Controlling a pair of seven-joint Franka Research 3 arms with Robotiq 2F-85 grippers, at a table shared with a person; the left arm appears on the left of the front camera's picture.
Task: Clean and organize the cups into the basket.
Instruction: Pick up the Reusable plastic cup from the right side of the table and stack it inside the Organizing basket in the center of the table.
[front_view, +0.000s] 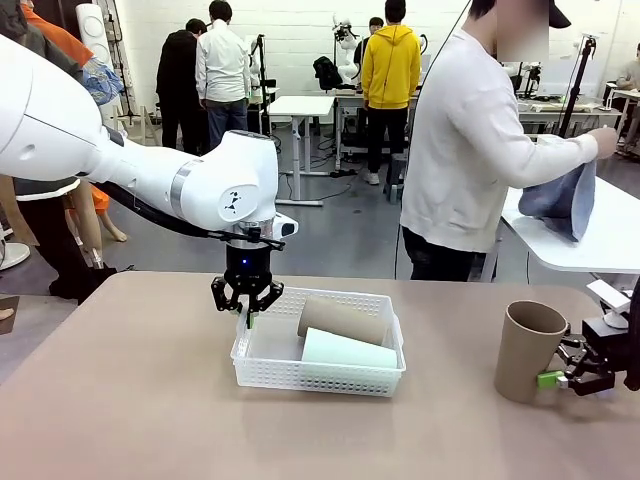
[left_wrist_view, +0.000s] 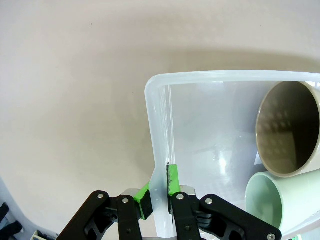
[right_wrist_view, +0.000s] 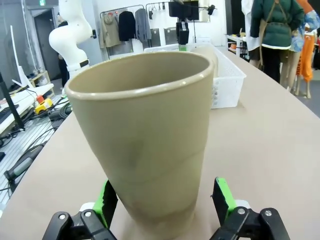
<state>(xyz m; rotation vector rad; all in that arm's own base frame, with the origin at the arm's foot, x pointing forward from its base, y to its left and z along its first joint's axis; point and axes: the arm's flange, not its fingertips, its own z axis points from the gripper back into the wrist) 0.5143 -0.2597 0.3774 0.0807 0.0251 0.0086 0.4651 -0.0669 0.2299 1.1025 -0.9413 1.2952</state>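
Front view: left fingers (left_wrist_view: 172, 181) clench the left wall of a shallow white lattice plastic basket (front_view: 320, 382) mid-tabletop (front_view: 120, 400). A tan-brown matte tumbler (front_view: 340, 320) and a pale mint tumbler (front_view: 348, 352) lie inside. Right fingers (right_wrist_view: 223, 197), spread apart, straddle an upright tan-brown tumbler (front_view: 528, 350) at the right.

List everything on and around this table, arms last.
basket: one, white lattice, mid-table.
lying tan cup: one, tan-brown, in the basket, far side.
mint cup: one, pale green, lying in the basket, near side.
upright tan cup: one, tan-brown, on the table at the robot's right.
table: one, brownish.
cloth: one, blue-grey, held over a white table behind.
person: one, white top, far side, holding the cloth.
left gripper: black, green pads, shut on the basket's left wall.
right gripper: black, green pads, open, fingers either side of the upright tan cup.
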